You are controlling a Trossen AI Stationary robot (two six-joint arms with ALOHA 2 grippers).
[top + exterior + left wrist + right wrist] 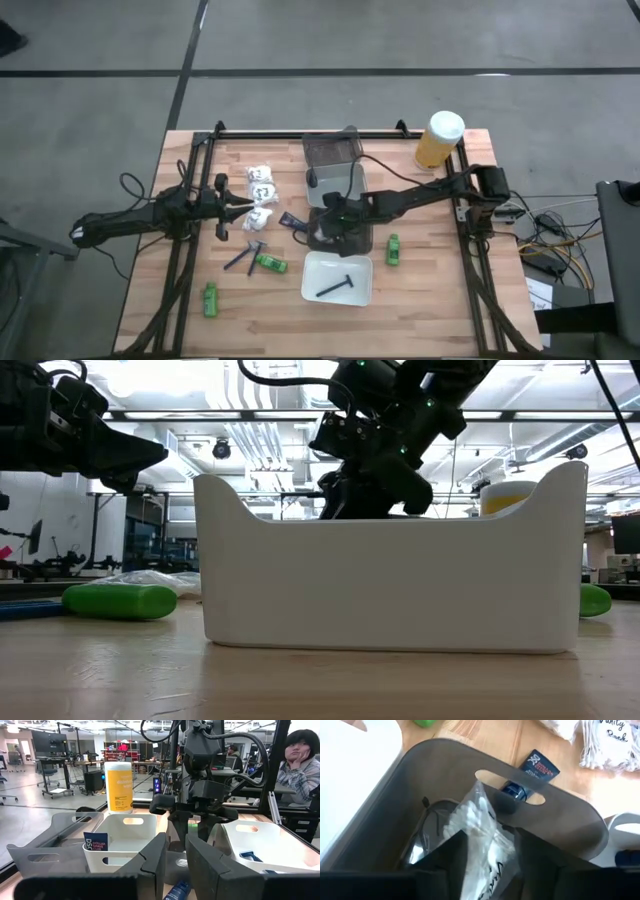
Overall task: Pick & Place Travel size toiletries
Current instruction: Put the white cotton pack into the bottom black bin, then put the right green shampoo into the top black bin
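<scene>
The right gripper [487, 857] hangs just inside the grey tray [385, 815], its jaws on either side of a white crinkly packet [480, 832]. They look to be parting around it, but whether they grip it or have let go cannot be told; the packet sits low between the tray walls, which suits a drop there rather than a carry. In the high view this gripper [338, 222] is at the middle of the worktop [440, 300], over the grey tray [355, 240].

Just outside the tray wall a small dark tube [532, 772] lies on the wood, with more white packets [605, 742] beyond, not yet collected.

The left gripper [238, 207] waits on the left, its jaws narrowly parted and empty, pointed at the packets [262, 190] as if ready for the next pick.

Near the front a white tray [338, 280] holds a dark razor stick [335, 287]. Green bottles lie loose: one front left [210, 299], one by the sticks [270, 263], one right of the trays [393, 249]. The yellow container [440, 140] stands far right, apart.
</scene>
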